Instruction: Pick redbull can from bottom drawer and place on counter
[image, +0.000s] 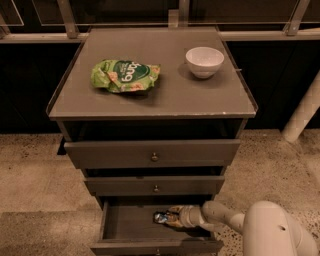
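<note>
Inside bottom drawer (127, 221), below middle drawer (155, 185), pincer (173, 218) sits at redbull can (161, 217).

Single view: set high before cabinet (200, 152), angled steeply down, mid-range; counter (150, 102) framed upper centre; bottom drawer (125, 220) cropped by lower edge; gripper (172, 218) seen inside it, arm (270, 230) cut off at lower-right corner.
</note>
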